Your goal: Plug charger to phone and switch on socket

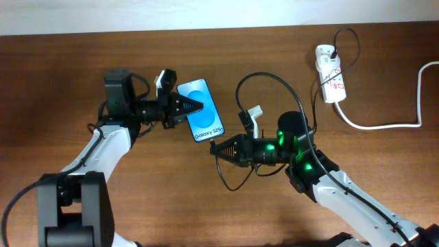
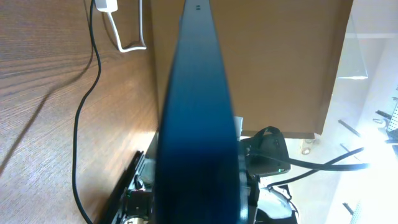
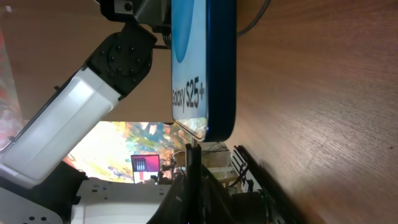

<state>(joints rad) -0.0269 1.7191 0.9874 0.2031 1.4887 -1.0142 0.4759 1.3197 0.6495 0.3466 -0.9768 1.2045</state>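
The phone (image 1: pixel 203 110) with its bright blue screen and "Galaxy S25+" text is held up above the middle of the table. My left gripper (image 1: pixel 194 104) is shut on its left long edge; in the left wrist view its dark edge (image 2: pixel 198 124) fills the middle. My right gripper (image 1: pixel 215 148) is shut on the charger's black plug tip (image 3: pixel 194 163), held just off the phone's near short end (image 3: pixel 208 127). The thin black charger cable (image 1: pixel 274 81) loops back to the socket (image 1: pixel 330 73), a white power strip at the far right.
A thick white cord (image 1: pixel 384 123) runs from the socket to the right table edge. Loose black cable loops (image 1: pixel 230 180) lie under my right gripper. A black cable (image 2: pixel 84 112) crosses the wood in the left wrist view.
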